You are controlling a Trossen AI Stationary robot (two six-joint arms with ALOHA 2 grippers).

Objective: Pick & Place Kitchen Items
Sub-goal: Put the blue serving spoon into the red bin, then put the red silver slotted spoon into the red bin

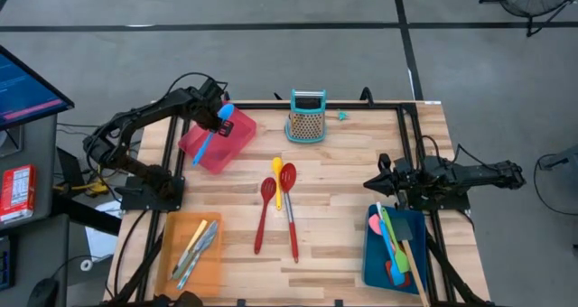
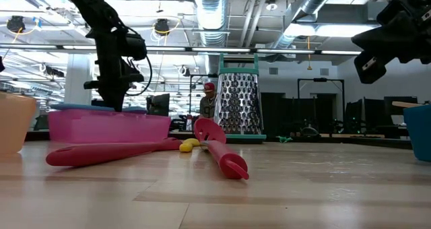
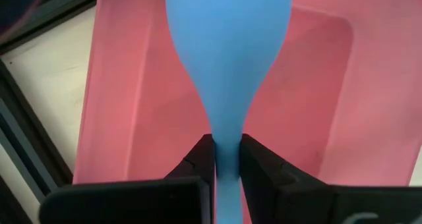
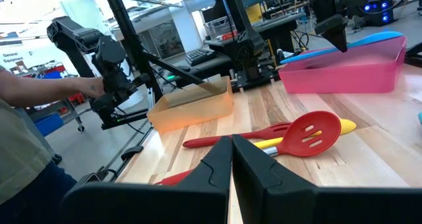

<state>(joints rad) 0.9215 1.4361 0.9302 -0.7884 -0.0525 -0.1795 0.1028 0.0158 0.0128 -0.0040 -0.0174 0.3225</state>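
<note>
In my left wrist view the blue spoon is cut off at both ends, so I see only its bowl and its neck. My left gripper is over the pink tray at the far left of the table, and its fingers are clenched on the neck of the spoon; the bowl hangs over the floor of the tray. From above, the handle lies slanted across the tray. My right gripper is closed and empty, waiting above the bare table just beyond the blue tray. The two red spoons and the yellow spoon lie in the middle of the table, well apart from both grippers.
</note>
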